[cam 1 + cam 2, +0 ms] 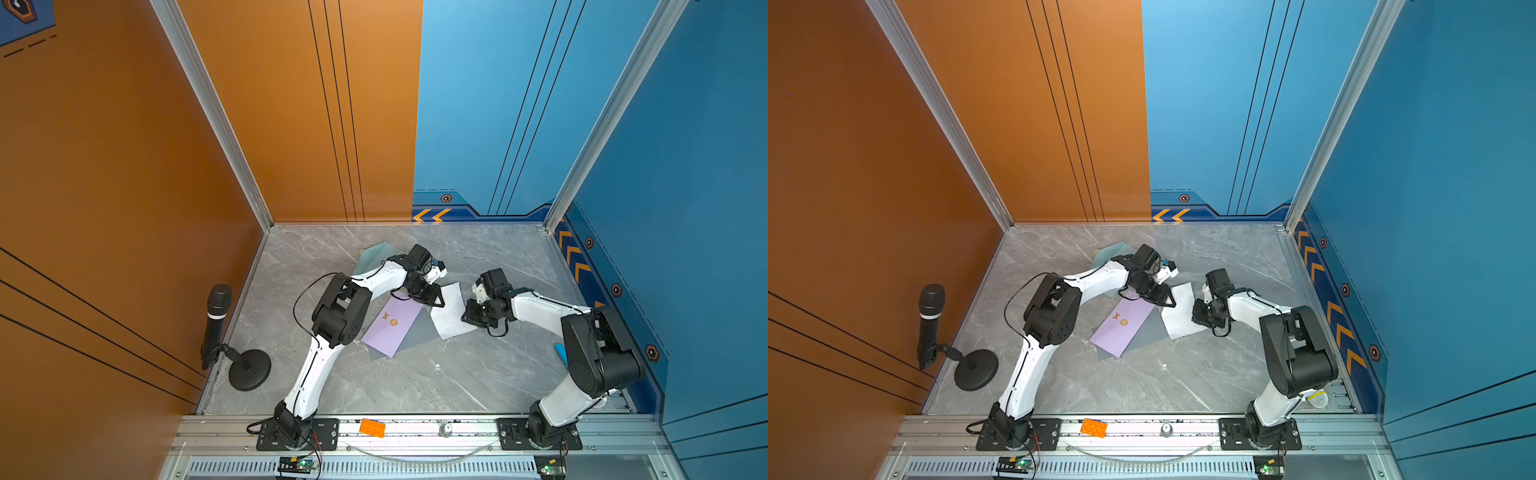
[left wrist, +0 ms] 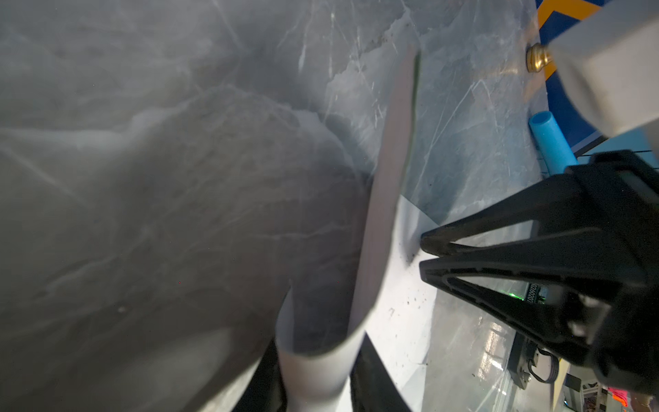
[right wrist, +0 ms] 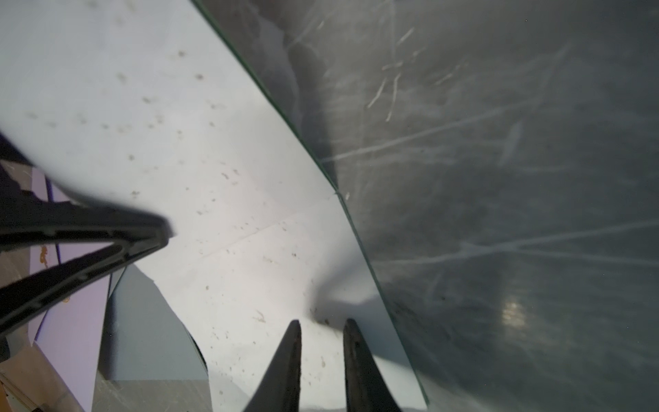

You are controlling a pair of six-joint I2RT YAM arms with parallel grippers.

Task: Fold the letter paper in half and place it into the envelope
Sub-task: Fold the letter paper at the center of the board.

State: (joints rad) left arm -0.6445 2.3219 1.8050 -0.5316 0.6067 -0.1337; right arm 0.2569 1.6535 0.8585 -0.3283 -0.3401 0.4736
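The white letter paper [image 1: 451,311] [image 1: 1181,313] lies open on the grey marble table, right of the lavender envelope [image 1: 392,328] [image 1: 1121,328]. My left gripper [image 1: 434,300] [image 2: 317,385] is part open at the paper's left edge, where a raised curl of paper [image 2: 321,356] stands between its jaws. My right gripper [image 1: 468,318] [image 3: 322,321] is shut on the paper near its right edge, jaws close together over a small pucker. A crease [image 3: 267,224] crosses the sheet. The right wrist view also shows the left gripper [image 3: 165,237] and the envelope [image 3: 75,321].
A grey sheet [image 1: 417,334] lies under the envelope, and another [image 1: 374,253] sits behind the left arm. A microphone on a stand [image 1: 216,324] is at the table's left edge. A blue tube [image 1: 561,353] lies by the right wall. An orange brick [image 1: 372,428] rests on the front rail.
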